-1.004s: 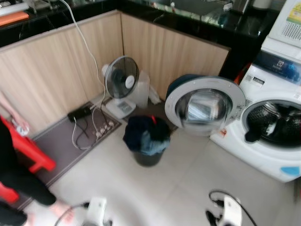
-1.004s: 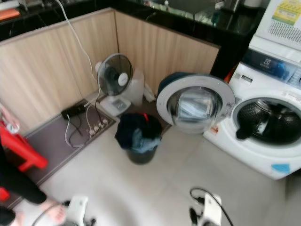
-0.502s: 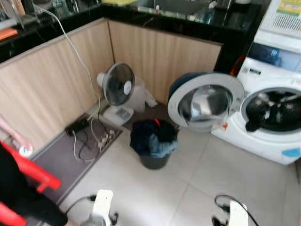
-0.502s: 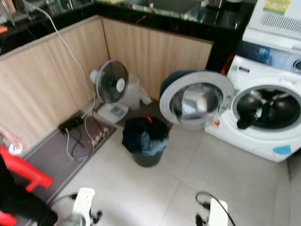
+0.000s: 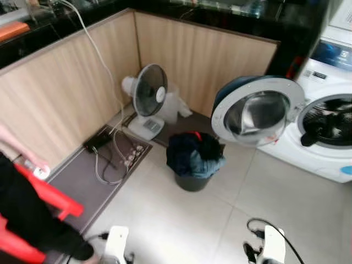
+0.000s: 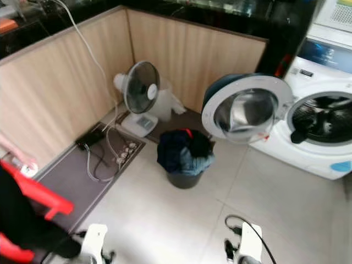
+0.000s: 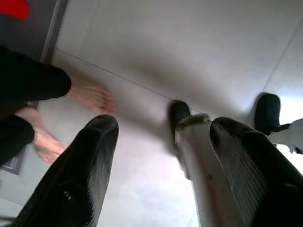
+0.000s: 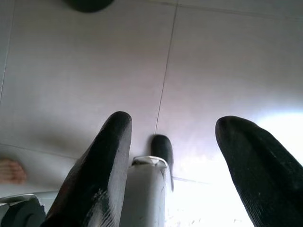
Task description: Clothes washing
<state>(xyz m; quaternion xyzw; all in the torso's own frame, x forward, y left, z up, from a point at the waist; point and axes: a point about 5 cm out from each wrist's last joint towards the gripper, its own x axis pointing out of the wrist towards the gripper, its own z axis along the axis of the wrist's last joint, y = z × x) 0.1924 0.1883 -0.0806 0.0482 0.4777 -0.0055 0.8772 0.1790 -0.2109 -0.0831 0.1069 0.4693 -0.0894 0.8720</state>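
A black bin (image 5: 192, 181) heaped with dark and blue clothes (image 5: 194, 155) stands on the tiled floor mid-room. To its right is a white front-loading washing machine (image 5: 325, 157). Its round door (image 5: 257, 111) is swung open toward the bin, and dark clothes (image 5: 332, 118) lie in the drum. Both arms hang low; their white wrists (image 5: 116, 246) (image 5: 271, 251) show at the bottom edge. My left gripper (image 7: 163, 137) is open over bare tile, holding nothing. My right gripper (image 8: 173, 125) is also open and holds nothing.
A standing fan (image 5: 149, 99) sits in the wooden cabinet corner, with a power strip and cables (image 5: 116, 158) on a grey mat. A person in black (image 5: 30, 217) stands by a red stool (image 5: 53, 199) at the left, bare feet (image 7: 91, 97) close to my left gripper.
The whole picture has shifted, so the camera has moved; bin and washer sit further right in view. The person in black shows more at the left. Both grippers stay open.
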